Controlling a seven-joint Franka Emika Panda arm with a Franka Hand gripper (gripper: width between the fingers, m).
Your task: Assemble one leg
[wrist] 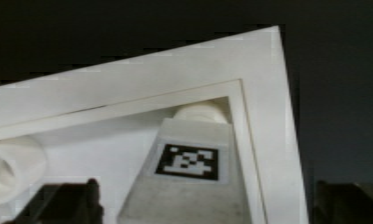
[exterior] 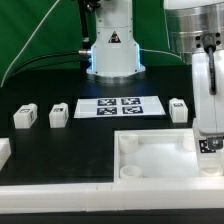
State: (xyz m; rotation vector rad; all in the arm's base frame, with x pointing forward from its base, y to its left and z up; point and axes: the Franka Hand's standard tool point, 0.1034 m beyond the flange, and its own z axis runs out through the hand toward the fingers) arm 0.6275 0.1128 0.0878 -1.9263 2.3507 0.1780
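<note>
A leg point(wrist: 192, 150) with a black-and-white tag stands in a corner of the large white square panel point(wrist: 94, 110). My gripper point(wrist: 204, 205) straddles it. A dark fingertip point(wrist: 69, 202) shows on one side and the other on the opposite side, each with a narrow gap to the leg, so the jaws look open. In the exterior view the gripper point(exterior: 209, 140) hangs over the panel's point(exterior: 150, 160) right side with the leg's tag point(exterior: 210, 145) just below the hand. Three more legs lie on the table: two on the left point(exterior: 24, 117) point(exterior: 57, 114) and one on the right point(exterior: 178, 110).
The marker board point(exterior: 120, 107) lies behind the panel in the middle. The arm's base point(exterior: 112, 55) stands at the back. A white part point(exterior: 4, 152) sits at the left edge, and a long white bar point(exterior: 60, 195) runs along the front.
</note>
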